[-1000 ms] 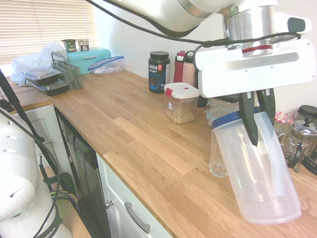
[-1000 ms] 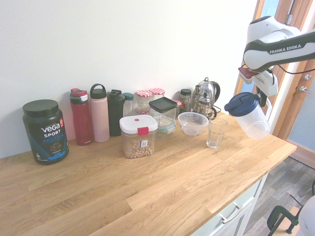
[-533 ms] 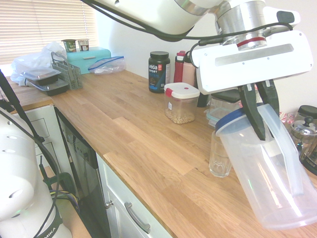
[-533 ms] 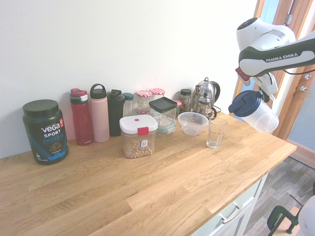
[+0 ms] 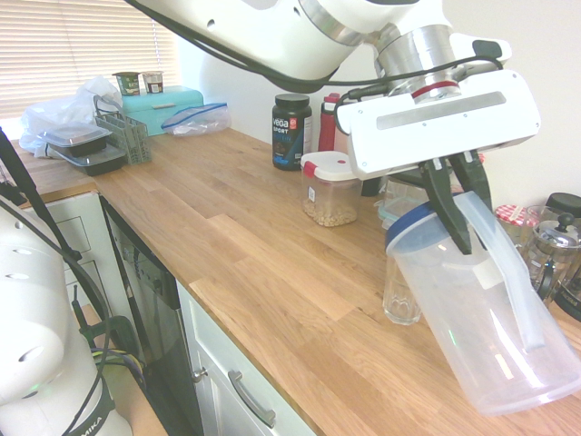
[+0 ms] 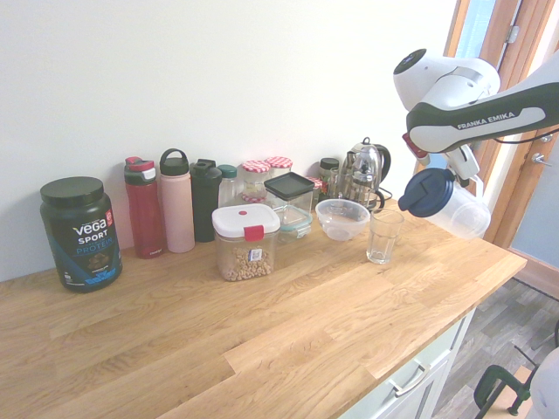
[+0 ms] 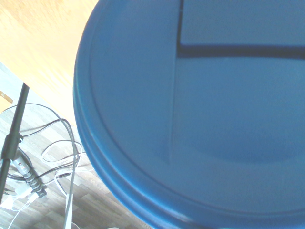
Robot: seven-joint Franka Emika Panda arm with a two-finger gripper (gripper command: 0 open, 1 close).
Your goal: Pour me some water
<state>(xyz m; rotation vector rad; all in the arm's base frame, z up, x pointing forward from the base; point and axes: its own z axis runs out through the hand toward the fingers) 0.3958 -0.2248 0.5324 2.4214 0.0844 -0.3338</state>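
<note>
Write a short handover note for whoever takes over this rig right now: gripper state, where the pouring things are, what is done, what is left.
Gripper: shut on the pitcher's handle.
Pitcher: clear, blue lid on, held in the air and tilted lid-first toward the glass.
Glass: upright on the wooden counter, in front of the clear bowl; looks empty.
Done: pitcher picked up, brought beside the glass.
Left: tip further over the glass, pour, set the pitcher down. No water visible in the pitcher; check.
</note>
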